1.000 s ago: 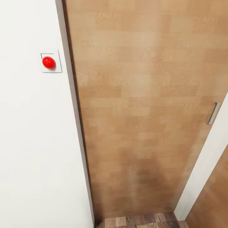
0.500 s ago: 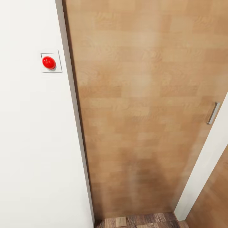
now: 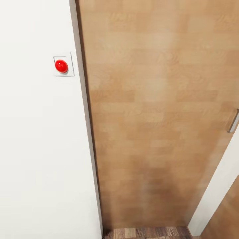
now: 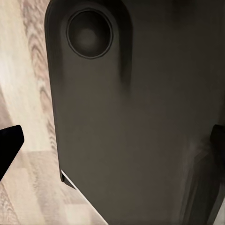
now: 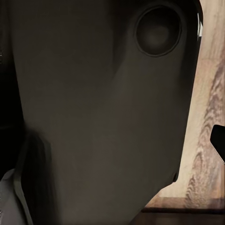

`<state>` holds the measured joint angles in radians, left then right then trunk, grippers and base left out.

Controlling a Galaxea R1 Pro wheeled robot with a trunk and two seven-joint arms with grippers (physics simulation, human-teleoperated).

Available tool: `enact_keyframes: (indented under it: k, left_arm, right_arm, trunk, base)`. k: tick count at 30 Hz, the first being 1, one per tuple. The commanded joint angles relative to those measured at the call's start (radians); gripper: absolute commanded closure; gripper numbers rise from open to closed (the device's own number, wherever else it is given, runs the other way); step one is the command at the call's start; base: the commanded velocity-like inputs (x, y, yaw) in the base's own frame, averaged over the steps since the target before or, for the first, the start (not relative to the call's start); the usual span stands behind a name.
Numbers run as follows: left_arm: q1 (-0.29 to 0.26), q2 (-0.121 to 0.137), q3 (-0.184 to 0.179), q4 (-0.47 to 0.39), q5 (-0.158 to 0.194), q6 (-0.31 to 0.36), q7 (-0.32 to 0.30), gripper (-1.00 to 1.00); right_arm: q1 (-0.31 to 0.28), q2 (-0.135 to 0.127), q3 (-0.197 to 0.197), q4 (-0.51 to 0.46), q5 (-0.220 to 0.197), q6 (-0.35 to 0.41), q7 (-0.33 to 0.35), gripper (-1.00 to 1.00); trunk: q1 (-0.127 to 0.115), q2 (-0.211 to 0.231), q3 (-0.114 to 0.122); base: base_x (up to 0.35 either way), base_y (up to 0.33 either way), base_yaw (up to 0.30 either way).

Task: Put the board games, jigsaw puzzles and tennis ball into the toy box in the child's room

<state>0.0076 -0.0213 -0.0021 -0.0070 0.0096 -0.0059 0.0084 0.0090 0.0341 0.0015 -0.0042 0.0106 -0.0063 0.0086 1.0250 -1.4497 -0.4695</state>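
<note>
The toys, the toy box, the table and the bed are out of view. In the head view I face a closed light-wood door [image 3: 156, 116] at close range. In the left wrist view my left gripper [image 4: 112, 143] is open, one black fingertip [image 4: 9, 145] at each side of the picture, in front of a dark grey panel of my own body [image 4: 136, 93]. In the right wrist view my right gripper [image 5: 112, 140] is also open, with a fingertip [image 5: 218, 140] at the edge and the same kind of dark panel [image 5: 93, 117] behind it.
A white wall [image 3: 39, 149] with a round red button [image 3: 61, 66] on a square plate stands left of the door's grey frame [image 3: 87, 116]. A metal handle [image 3: 234, 121] sits at the door's right edge beside a white jamb [image 3: 215, 196]. Dark plank floor [image 3: 146, 232] shows below.
The whole head view has shifted, so the camera has moved: the button, the frame and the handle now lie further right in the picture. The grippers look unchanged.
</note>
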Motion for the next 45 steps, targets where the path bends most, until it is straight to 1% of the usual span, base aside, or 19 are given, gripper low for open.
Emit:
enact_keyframes:
  k: [1,12,19,28,34,45]
  left_arm:
    - [0.0,0.0,-0.001,-0.001,0.001,0.0,0.001,-1.0]
    - [0.0,0.0,-0.004,-0.001,-0.001,0.0,0.001,-1.0]
    - [0.0,0.0,-0.003,-0.001,-0.002,0.0,0.001,-1.0]
    - [0.0,-0.002,-0.005,-0.001,-0.003,-0.001,0.001,-1.0]
    - [0.0,-0.002,-0.005,-0.001,-0.004,0.001,0.001,-1.0]
    - [0.0,-0.001,-0.001,-0.001,0.001,0.0,0.001,-1.0]
  right_arm:
    - [0.0,0.0,0.0,0.0,0.001,-0.001,0.001,-1.0]
    - [0.0,0.0,0.0,0.0,0.003,0.0,0.001,-1.0]
    - [0.0,0.002,0.0,0.0,0.0,-0.008,0.001,-1.0]
    - [0.0,0.0,-0.001,0.0,0.0,-0.019,0.001,-1.0]
    - [0.0,0.001,0.0,0.0,0.001,-0.02,0.001,-1.0]
    - [0.0,0.003,0.0,0.0,0.002,-0.02,0.001,-1.0]
  trunk:
    - [0.0,0.0,-0.001]
    - [0.0,0.0,-0.001]
    - [0.0,0.0,-0.001]
    - [0.0,0.0,-0.001]
    - [-0.023,0.042,0.018]
    - [-0.065,0.119,0.053]
  base:
    - [0.0,0.0,0.26]
    - [-0.107,0.0,0.247]
    - [-0.188,0.0,0.032]
    - [-0.036,0.0,0.002]
    - [-0.003,0.0,0.072]
    - [0.0,0.0,0.257]
